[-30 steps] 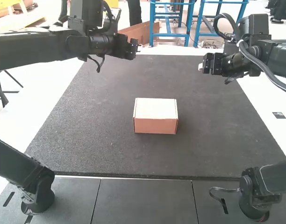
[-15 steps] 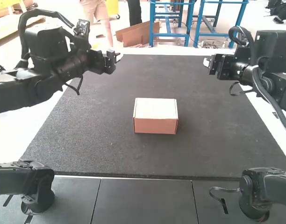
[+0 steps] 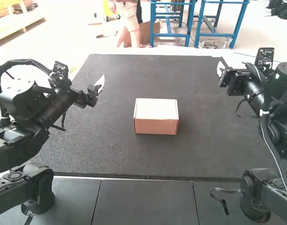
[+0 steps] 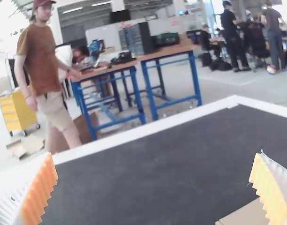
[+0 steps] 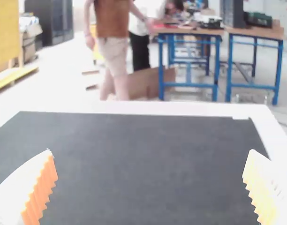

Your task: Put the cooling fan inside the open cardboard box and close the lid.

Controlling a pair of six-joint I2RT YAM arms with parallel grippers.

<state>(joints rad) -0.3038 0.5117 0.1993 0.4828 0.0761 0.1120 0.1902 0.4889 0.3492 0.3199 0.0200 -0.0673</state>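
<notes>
The cardboard box (image 3: 156,116), lid shut and the cooling fan judged to be inside, is set mid-worktop (image 3: 110,150), so the left gripper (image 3: 96,88) at its 10 o'clock and the right gripper (image 3: 223,69) at its 2 o'clock are held clear, fingers (image 4: 38,192) spread wide and empty

Smooth matt brown cardboard box (image 3: 156,116) between left gripper (image 3: 95,86) and right gripper (image 3: 222,70), rough grainy black mat (image 3: 87,140) beneath, white ribbed plastic fingers (image 4: 7,199), ridged orange pads (image 4: 38,192), matt black arm casings (image 3: 26,101)
</notes>
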